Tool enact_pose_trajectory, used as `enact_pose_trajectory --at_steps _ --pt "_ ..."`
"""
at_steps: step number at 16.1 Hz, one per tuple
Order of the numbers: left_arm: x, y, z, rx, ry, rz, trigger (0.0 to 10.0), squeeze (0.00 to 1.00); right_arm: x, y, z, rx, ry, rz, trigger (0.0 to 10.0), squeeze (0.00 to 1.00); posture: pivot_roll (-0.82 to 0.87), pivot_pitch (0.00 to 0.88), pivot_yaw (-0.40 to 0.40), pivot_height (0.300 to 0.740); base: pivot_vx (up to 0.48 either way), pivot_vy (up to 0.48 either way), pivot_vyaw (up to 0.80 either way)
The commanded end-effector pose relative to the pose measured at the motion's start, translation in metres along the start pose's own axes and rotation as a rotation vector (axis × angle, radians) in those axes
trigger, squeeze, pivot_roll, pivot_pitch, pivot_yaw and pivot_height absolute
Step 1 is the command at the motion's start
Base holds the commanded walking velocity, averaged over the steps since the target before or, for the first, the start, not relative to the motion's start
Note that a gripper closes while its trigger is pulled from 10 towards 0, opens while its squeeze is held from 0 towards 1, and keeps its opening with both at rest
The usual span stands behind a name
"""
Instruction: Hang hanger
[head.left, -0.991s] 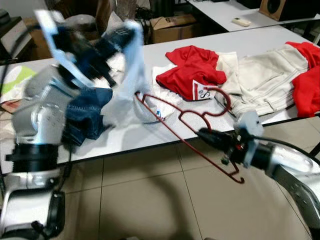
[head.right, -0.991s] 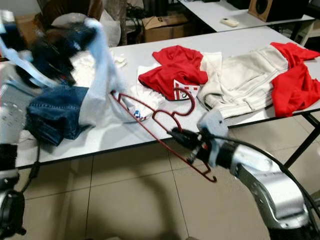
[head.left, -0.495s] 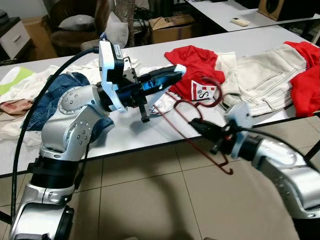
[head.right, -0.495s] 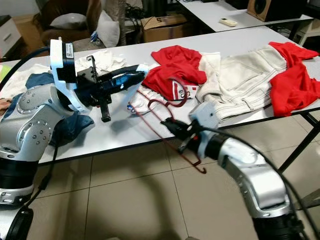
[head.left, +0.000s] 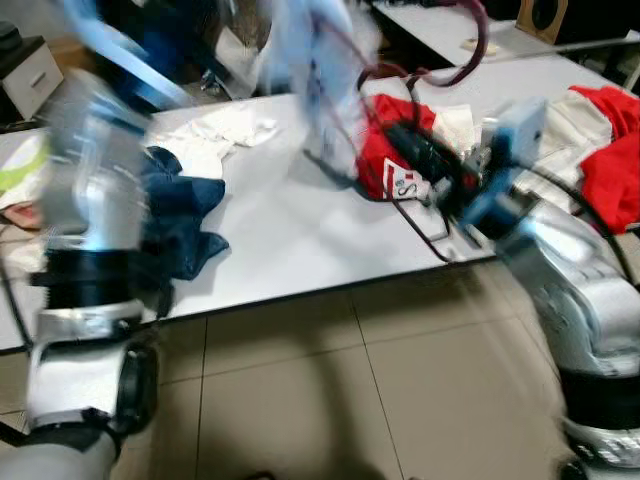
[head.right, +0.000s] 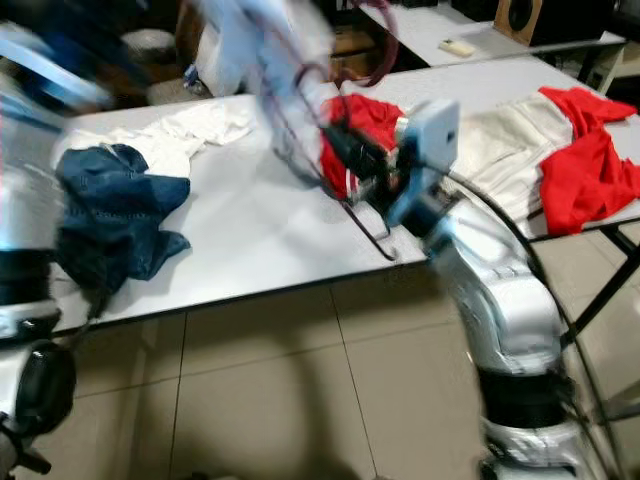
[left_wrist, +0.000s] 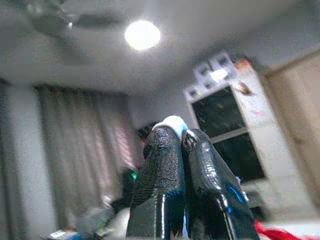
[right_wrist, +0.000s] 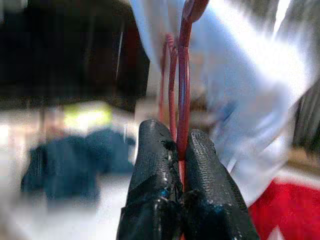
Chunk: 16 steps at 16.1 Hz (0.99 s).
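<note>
The right gripper (right_wrist: 179, 150) has its jaws clamped on the thin red hanger (right_wrist: 181, 75); light, stiff wire, best held near its neck. The left gripper (left_wrist: 181, 145) has its jaws together.

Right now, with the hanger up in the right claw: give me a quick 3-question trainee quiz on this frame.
1. True or false: the right claw is shut on the red hanger.
2. Which garment lies on the white table nearest the robot's left arm?
A. blue jeans
B. red shirt
C. cream trousers
3. Fill in: the left claw has a scrap of pale ___ cloth between its fingers.

Key: 1 true; 2 A; 3 blue.
</note>
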<state>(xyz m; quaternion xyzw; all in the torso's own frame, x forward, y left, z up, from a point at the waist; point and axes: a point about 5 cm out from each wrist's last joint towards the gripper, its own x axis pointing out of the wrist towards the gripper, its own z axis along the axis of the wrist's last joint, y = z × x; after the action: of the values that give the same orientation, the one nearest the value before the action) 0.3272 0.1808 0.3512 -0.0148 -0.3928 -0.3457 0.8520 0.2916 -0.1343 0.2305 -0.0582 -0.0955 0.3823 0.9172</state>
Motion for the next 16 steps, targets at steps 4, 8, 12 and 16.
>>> enact_pose_trajectory --at_steps 4,8,12,16 --pt "-0.031 -0.011 -0.045 0.012 0.211 -0.022 0.0 0.00 -0.023 0.021 -0.089 -0.054 0.388 -0.063 10.0 0.00 -0.14 0.000 0.105 0.740 0.000 0.000 0.00" --pt "-0.069 -0.027 -0.078 0.009 0.427 -0.134 0.0 0.00 -0.049 0.047 -0.089 -0.064 0.411 0.092 10.0 0.00 -0.15 0.000 0.106 0.740 0.000 0.000 0.00" --pt "-0.110 -0.026 -0.097 0.150 0.759 -0.304 0.0 0.00 -0.084 0.027 -0.070 -0.061 0.415 0.026 10.0 0.00 -0.15 0.000 0.104 0.740 0.000 0.000 0.00" --pt "-0.103 0.008 -0.107 0.253 0.816 0.023 0.0 0.00 -0.111 -0.045 -0.050 -0.099 0.394 -0.465 10.0 0.00 -0.15 0.000 0.106 0.740 0.000 0.000 0.00"
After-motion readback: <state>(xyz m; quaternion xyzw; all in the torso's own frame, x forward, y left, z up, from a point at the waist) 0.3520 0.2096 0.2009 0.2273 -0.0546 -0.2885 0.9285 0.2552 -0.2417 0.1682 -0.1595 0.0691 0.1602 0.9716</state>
